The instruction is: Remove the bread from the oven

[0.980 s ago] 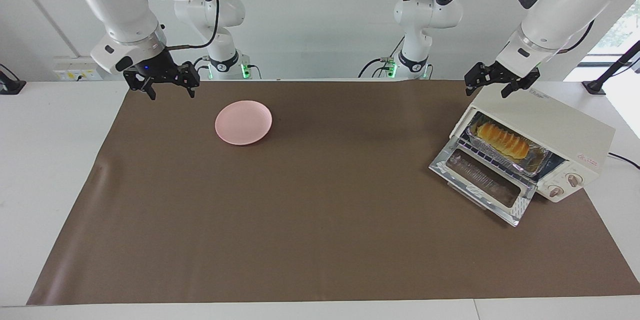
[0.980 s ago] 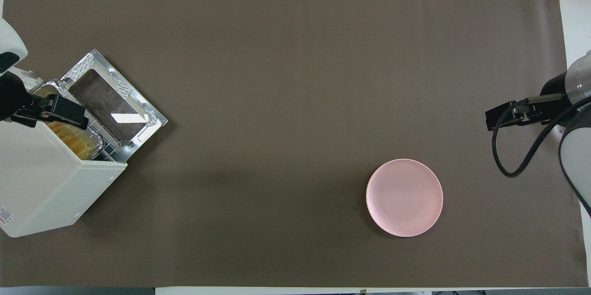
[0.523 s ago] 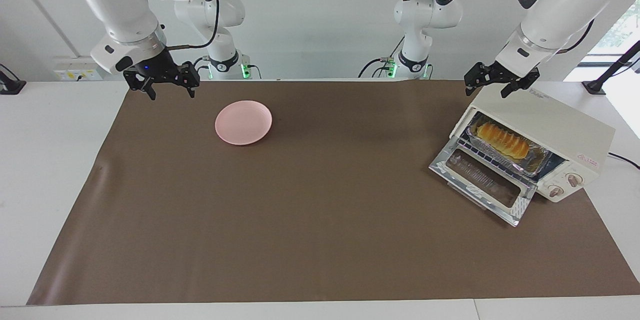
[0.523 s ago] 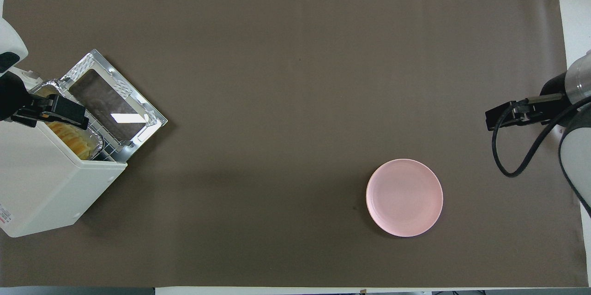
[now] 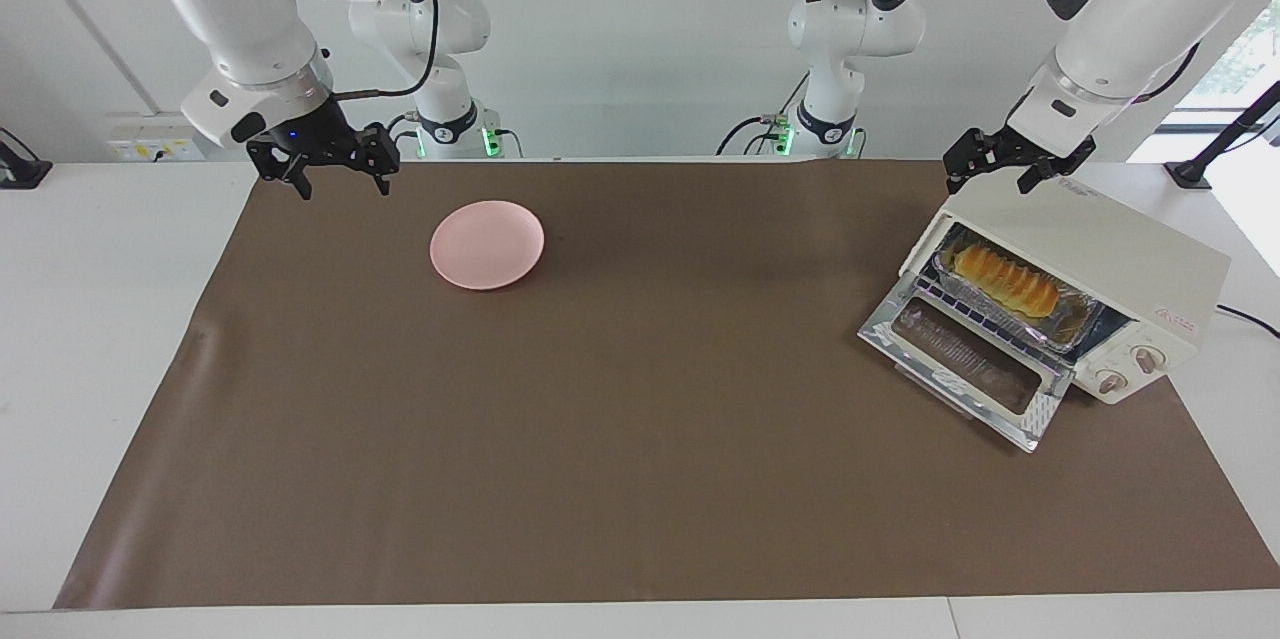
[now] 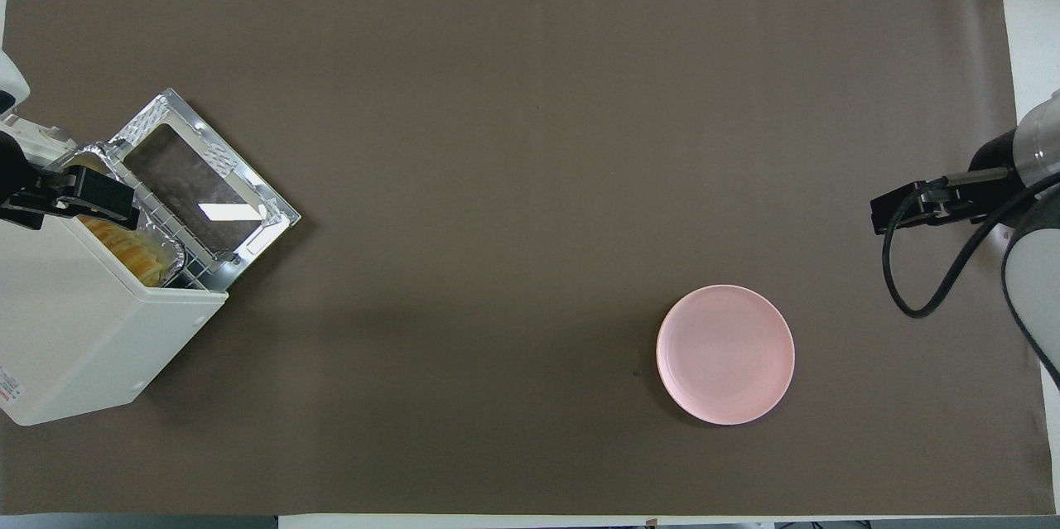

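Note:
The cream-white oven [image 5: 1100, 239] stands at the left arm's end of the table, its glass door [image 5: 962, 366] dropped open. Inside, the golden ridged bread [image 5: 1004, 281] lies in a crinkled foil tray [image 5: 1068, 317] on the wire rack. In the overhead view the oven [image 6: 83, 330] hides most of the bread [image 6: 137, 254]. My left gripper [image 5: 988, 183] hangs open with nothing in it, just above the oven's top edge and apart from the bread. My right gripper [image 5: 343, 187] waits open and holds nothing, over the mat near the right arm's end.
A pink plate [image 5: 487, 244] with nothing on it sits on the brown mat [image 5: 620, 419], beside the right gripper and toward the table's middle. The open door juts out from the oven toward the table's middle. White table margins border the mat.
My left gripper has shifted a little toward the left arm's end of the table, farther over the oven's top. The right arm, bread, door and plate have not moved.

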Controlling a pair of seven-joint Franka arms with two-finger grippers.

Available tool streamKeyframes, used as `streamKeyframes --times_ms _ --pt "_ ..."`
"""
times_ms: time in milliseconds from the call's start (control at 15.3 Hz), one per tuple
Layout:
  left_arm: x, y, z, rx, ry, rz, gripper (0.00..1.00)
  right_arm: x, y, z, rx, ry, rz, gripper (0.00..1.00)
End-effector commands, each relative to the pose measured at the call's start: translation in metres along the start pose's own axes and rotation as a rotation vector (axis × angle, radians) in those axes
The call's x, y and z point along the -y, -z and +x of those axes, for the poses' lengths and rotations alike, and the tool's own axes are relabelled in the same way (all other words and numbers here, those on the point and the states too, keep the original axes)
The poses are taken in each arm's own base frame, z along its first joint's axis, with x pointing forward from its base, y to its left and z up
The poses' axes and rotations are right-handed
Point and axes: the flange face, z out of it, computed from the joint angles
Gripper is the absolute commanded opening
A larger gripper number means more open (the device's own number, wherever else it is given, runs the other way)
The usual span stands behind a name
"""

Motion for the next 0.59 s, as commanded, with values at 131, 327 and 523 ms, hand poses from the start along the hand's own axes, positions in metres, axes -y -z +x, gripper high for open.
streamKeyframes --times_ms 131,327,523 --pt "-0.012 -0.029 0.077 0.083 0.176 0.101 1.0 -0.003 0.0 -0.006 -0.004 0.02 -0.016 1.0" --pt "-0.014 -0.048 0.109 0.037 0.26 0.138 1.0 -0.003 0.0 -0.006 -0.004 0.02 -0.016 1.0" --pt "-0.01 -0.077 0.122 -0.001 0.316 0.23 1.0 -0.003 0.0 -0.006 -0.004 0.02 -0.016 1.0"
